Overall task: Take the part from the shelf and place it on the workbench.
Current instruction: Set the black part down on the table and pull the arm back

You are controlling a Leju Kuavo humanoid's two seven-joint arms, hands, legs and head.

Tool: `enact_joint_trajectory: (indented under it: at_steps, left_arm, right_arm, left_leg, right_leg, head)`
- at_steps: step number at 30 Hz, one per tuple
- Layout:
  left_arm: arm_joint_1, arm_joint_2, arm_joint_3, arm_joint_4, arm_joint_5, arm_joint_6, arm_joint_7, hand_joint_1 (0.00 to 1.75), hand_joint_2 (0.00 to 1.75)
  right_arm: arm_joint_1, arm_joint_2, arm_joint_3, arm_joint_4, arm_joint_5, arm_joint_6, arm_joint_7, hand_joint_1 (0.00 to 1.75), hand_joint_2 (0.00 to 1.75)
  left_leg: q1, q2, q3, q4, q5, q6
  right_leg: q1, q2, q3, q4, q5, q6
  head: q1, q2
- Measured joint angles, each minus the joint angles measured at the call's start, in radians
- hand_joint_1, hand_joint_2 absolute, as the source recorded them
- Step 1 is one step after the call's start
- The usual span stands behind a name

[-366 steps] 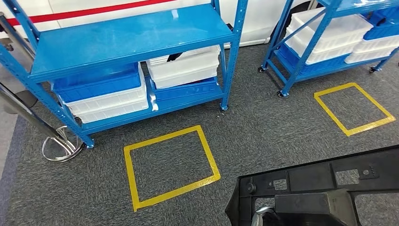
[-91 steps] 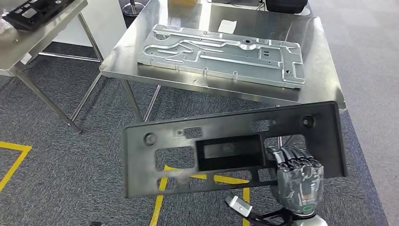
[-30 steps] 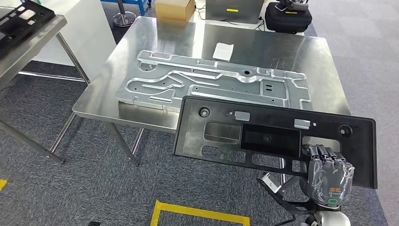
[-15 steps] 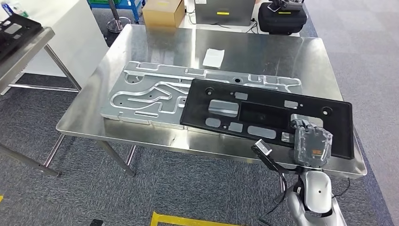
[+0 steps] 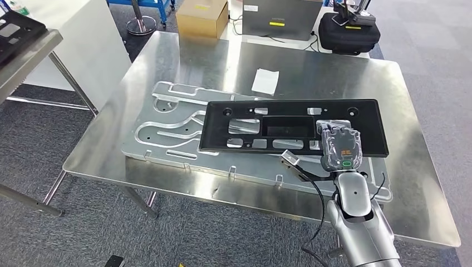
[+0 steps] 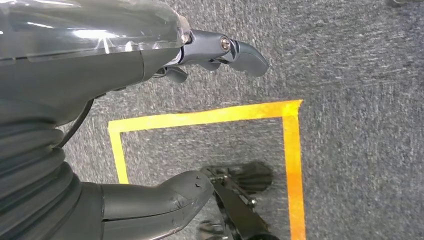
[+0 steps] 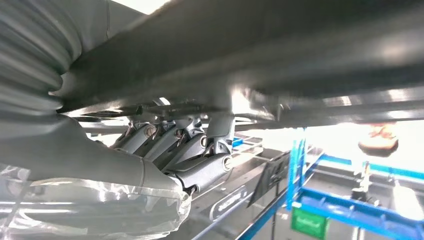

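Black panel [image 5: 289, 127] over the metal plate [image 5: 167, 119], probably stiff and light but awkwardly long, right hand [image 5: 340, 146] fingers curled round its near edge.

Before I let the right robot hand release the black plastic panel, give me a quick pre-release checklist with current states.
1. Long black plastic panel is over the steel workbench: ok.
2. Panel is over the silver stamped metal plate, not bare table: ok if that is the intended spot.
3. Panel fully resting, not hovering: cannot tell; the right wrist view looks along its underside.
4. Right robot hand holds the panel's near edge: ok.
5. White paper slip is clear of the panel: ok.
6. Left robot hand hangs open over the floor, out of the way: ok.
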Motion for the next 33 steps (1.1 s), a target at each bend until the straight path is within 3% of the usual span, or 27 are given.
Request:
enact_joint_trajectory:
  at_steps: [1,2,5,6,7,9,11,13,15,16,18,20,24,26,28,30,31,33]
  left_arm:
    - [0.0,0.0,0.0,0.0,0.0,0.0,0.001,0.0,1.75]
    - [0.001,0.0,-0.001,0.0,0.0,0.0,0.002,0.0,1.75]
    - [0.002,-0.002,-0.001,0.002,0.0,0.0,0.003,0.0,1.75]
    - [0.002,-0.002,-0.001,0.003,0.0,0.001,0.004,0.0,1.75]
    - [0.001,-0.002,-0.001,0.003,0.0,0.002,0.004,0.0,1.75]
    - [0.0,-0.001,-0.001,0.003,0.0,0.004,0.004,0.0,1.75]
    - [-0.002,0.0,-0.001,0.003,0.002,0.005,0.004,0.0,1.75]
    - [-0.001,0.001,-0.001,0.004,0.004,0.005,0.003,0.0,1.75]
    - [0.0,0.002,-0.001,0.004,0.008,0.005,0.003,0.0,1.75]
    - [0.001,0.002,-0.001,0.004,0.009,0.005,0.002,0.0,1.75]
    - [0.002,0.003,-0.001,0.004,0.011,0.005,-0.001,0.0,1.75]
    - [0.002,0.004,-0.001,0.004,0.012,0.003,-0.004,0.0,1.75]
    - [0.006,0.006,-0.001,0.004,0.013,-0.007,-0.012,0.0,0.0]
    - [0.005,0.005,-0.001,0.004,0.015,-0.016,-0.02,0.0,0.0]
    - [0.004,0.005,-0.001,0.004,0.021,-0.021,-0.027,0.0,0.0]
    - [0.005,0.005,-0.001,0.004,0.028,-0.024,-0.03,0.0,0.0]
    - [0.006,0.005,-0.001,0.004,0.03,-0.025,-0.03,0.0,0.0]
    - [0.007,0.004,-0.001,0.004,0.031,-0.027,-0.03,0.0,0.0]
  right_arm:
    - [-0.001,0.0,0.005,0.009,0.0,0.001,0.0,1.75,1.75]
    - [-0.001,0.001,0.009,0.017,0.0,0.002,0.001,1.75,1.75]
    - [-0.002,0.002,0.017,0.038,0.0,0.002,0.005,1.75,1.75]
    - [-0.002,0.002,0.019,0.043,0.0,0.002,0.007,1.75,1.75]
    - [-0.002,0.004,0.021,0.046,0.0,0.001,0.008,1.75,1.75]
    - [-0.003,0.006,0.025,0.049,0.0,0.0,0.009,1.75,1.75]
    - [-0.004,0.009,0.027,0.05,0.0,0.0,0.01,1.75,1.75]
    - [-0.002,0.012,0.027,0.052,0.0,-0.001,0.01,1.75,1.75]
    - [0.005,0.013,0.027,0.053,0.0,-0.001,0.01,1.75,1.75]
    - [0.009,0.013,0.027,0.054,0.0,-0.001,0.01,1.75,1.75]
    - [0.014,0.013,0.027,0.054,0.0,-0.001,0.01,1.75,1.75]
    - [0.017,0.014,0.027,0.054,0.0,-0.002,0.01,1.75,1.75]
    - [0.025,0.014,0.027,0.054,-0.003,-0.003,0.007,0.0,0.0]
    - [0.026,0.014,0.027,0.052,-0.005,-0.004,0.006,0.0,0.0]
    - [0.029,0.014,0.027,0.052,-0.006,-0.004,0.005,0.0,0.0]
    - [0.038,0.014,0.027,0.052,-0.006,-0.005,0.004,0.0,0.0]
    - [0.042,0.014,0.027,0.052,-0.006,-0.005,0.004,0.0,0.0]
    - [0.044,0.014,0.027,0.052,-0.006,-0.005,0.004,0.0,0.0]
  left_leg:
    - [0.0,-0.003,0.017,0.0,-0.013,-0.001]
    - [0.0,-0.005,0.035,0.0,-0.026,-0.003]
    - [-0.004,-0.011,0.076,0.0,-0.064,-0.015]
    - [-0.005,-0.013,0.086,-0.001,-0.072,-0.02]
    - [-0.007,-0.014,0.093,0.0,-0.074,-0.027]
    - [-0.007,-0.011,0.088,0.023,-0.065,-0.038]
    - [-0.006,-0.005,0.043,0.104,-0.067,-0.048]
    - [-0.003,-0.001,-0.027,0.209,-0.115,-0.058]
    - [0.0,0.001,-0.08,0.256,-0.158,-0.064]
    - [0.001,0.002,-0.087,0.237,-0.147,-0.064]
    - [0.001,0.004,-0.065,0.122,-0.052,-0.063]
    - [-0.002,0.005,-0.041,0.021,0.013,-0.055]
    - [-0.004,0.005,-0.03,-0.007,0.031,-0.026]
    - [0.002,0.007,-0.021,-0.017,0.033,-0.016]
    - [0.003,0.009,-0.016,-0.02,0.029,-0.008]
    - [0.003,0.009,-0.012,-0.019,0.024,-0.006]
    - [0.003,0.008,-0.009,-0.019,0.021,-0.007]
    - [0.003,0.007,0.002,-0.018,0.012,-0.011]
  right_leg:
    - [0.0,0.0,-0.013,-0.024,-0.001,-0.002]
    - [0.002,0.0,-0.015,-0.07,0.027,-0.007]
    - [0.014,0.001,-0.003,-0.233,0.224,-0.028]
    - [0.017,0.002,0.0,-0.257,0.264,-0.034]
    - [0.018,0.003,0.004,-0.264,0.271,-0.039]
    - [0.014,0.004,0.024,-0.276,0.263,-0.05]
    - [0.01,0.003,0.047,-0.289,0.254,-0.062]
    - [0.01,0.004,0.063,-0.292,0.24,-0.07]
    - [0.01,0.006,0.079,-0.291,0.223,-0.07]
    - [0.01,0.007,0.089,-0.289,0.215,-0.069]
    - [0.01,0.008,0.107,-0.284,0.197,-0.065]
    - [0.011,0.009,0.116,-0.279,0.183,-0.057]
    - [0.014,0.011,0.117,-0.275,0.169,-0.037]
    - [0.012,0.009,0.1,-0.235,0.141,-0.026]
    - [0.006,0.007,0.039,-0.12,0.087,-0.017]
    - [-0.002,0.006,-0.024,-0.018,0.063,-0.01]
    - [-0.005,0.004,-0.032,-0.016,0.08,-0.008]
    - [-0.01,0.0,0.007,-0.117,0.156,-0.007]
  head:
    - [0.0,0.0]
    - [0.0,0.0]
    - [0.001,0.0]
    - [0.002,0.0]
    - [0.001,0.0]
    - [0.0,0.0]
    - [-0.003,0.0]
    - [-0.004,0.0]
    - [-0.005,0.0]
    - [-0.005,0.0]
    - [-0.005,0.0]
    - [-0.005,0.0]
    - [-0.004,0.0]
    - [-0.001,0.0]
    - [0.002,0.0]
    - [0.003,0.0]
    - [0.003,0.0]
    - [0.003,0.0]
